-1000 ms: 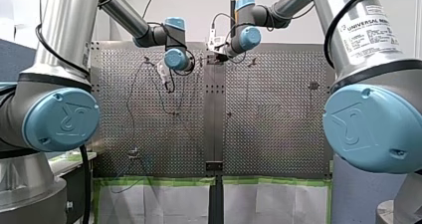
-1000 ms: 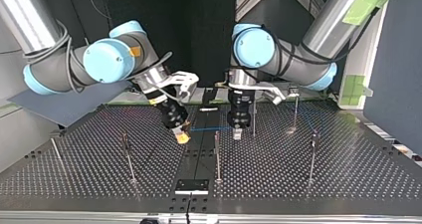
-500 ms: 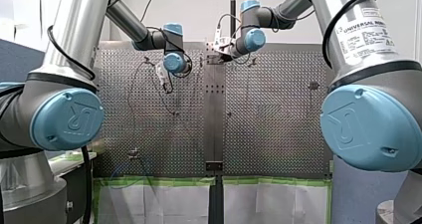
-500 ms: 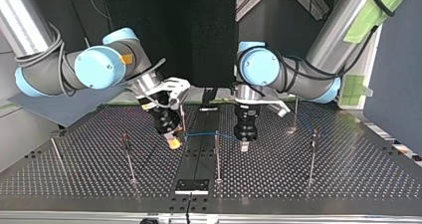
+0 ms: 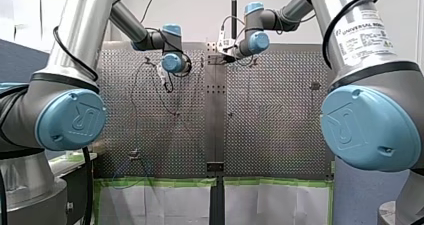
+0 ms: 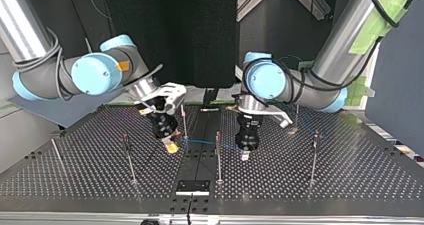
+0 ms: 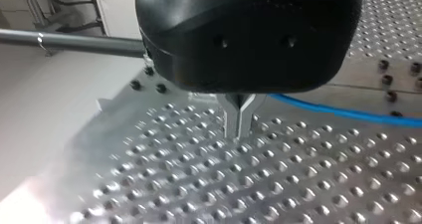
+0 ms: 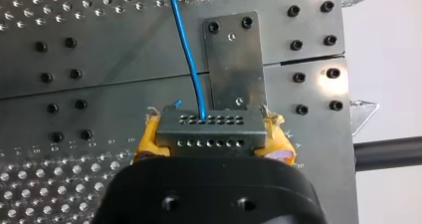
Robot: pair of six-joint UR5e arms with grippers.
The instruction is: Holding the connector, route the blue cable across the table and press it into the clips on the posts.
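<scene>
My right gripper [image 8: 213, 152] has yellow pads shut on a grey connector [image 8: 210, 129] with rows of small holes. The blue cable [image 8: 189, 50] leaves the connector's top and runs ahead over the table. In the top view my right gripper [image 6: 171, 146] hangs low beside a thin post [image 6: 184, 121], and the blue cable [image 6: 202, 141] stretches from it past the middle post [image 6: 218, 155] to my left gripper [image 6: 245, 155]. The metal fingers of my left gripper [image 7: 239, 129] are shut just above the perforated table. The blue cable [image 7: 348, 113] passes behind them; a pinch does not show.
More thin posts stand at the top view's left [image 6: 129, 157] and right [image 6: 313, 155], and one behind my left arm [image 6: 297, 116]. A small black plate [image 6: 192, 187] lies at the near edge. Green tape [image 5: 160, 182] lines the table's edge in the front view.
Both grippers have come down and nearer in the top view, the right one drifting left with the connector, the left one right. The cable between them now runs past the middle post.
</scene>
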